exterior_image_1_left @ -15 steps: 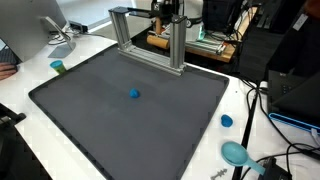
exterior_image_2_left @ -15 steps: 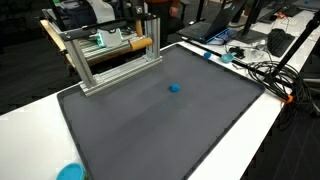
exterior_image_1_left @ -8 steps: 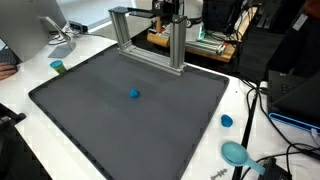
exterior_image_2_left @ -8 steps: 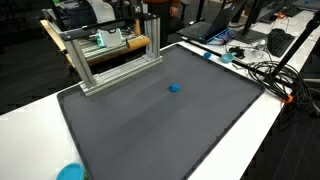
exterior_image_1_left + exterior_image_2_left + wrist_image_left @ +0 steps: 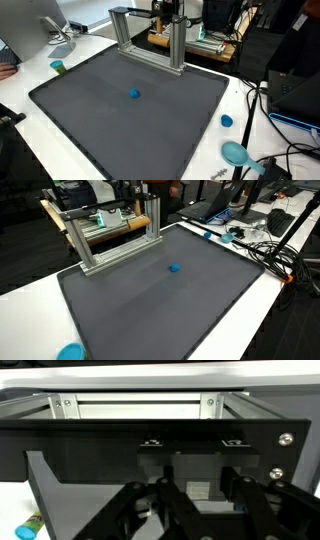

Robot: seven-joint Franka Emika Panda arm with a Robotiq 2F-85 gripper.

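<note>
- Hanging at the back edge of the mat, the pincer (image 5: 190, 495) shows in the wrist view as dark fingers half open at the bottom of the picture. Whether they clamp anything cannot be told.
- The frame (image 5: 150, 405) lies straight ahead of the pincer. Its top bar runs level across the wrist view, a black panel close to the fingers.
- In both exterior views the frame (image 5: 178, 45) (image 5: 120, 252) stands upright on the far edge of the mat, its long axis along that edge. The arm (image 5: 168, 10) comes in dark over its top corner.
- A rod (image 5: 135, 224) lies along the frame, just behind its posts.
- A small blue ball (image 5: 134, 95) rests alone near the middle of the mat (image 5: 100, 125), well apart from the pincer and on the near side of the frame.
- The mat is dark and flat and covers most of a white worktop (image 5: 30, 75).
- A blue lump, a teal scoop and a blue-lidded tub (image 5: 236, 153) sit on the worktop beside the mat.
- Cables (image 5: 265, 250), screens and other gear crowd the room behind.
</note>
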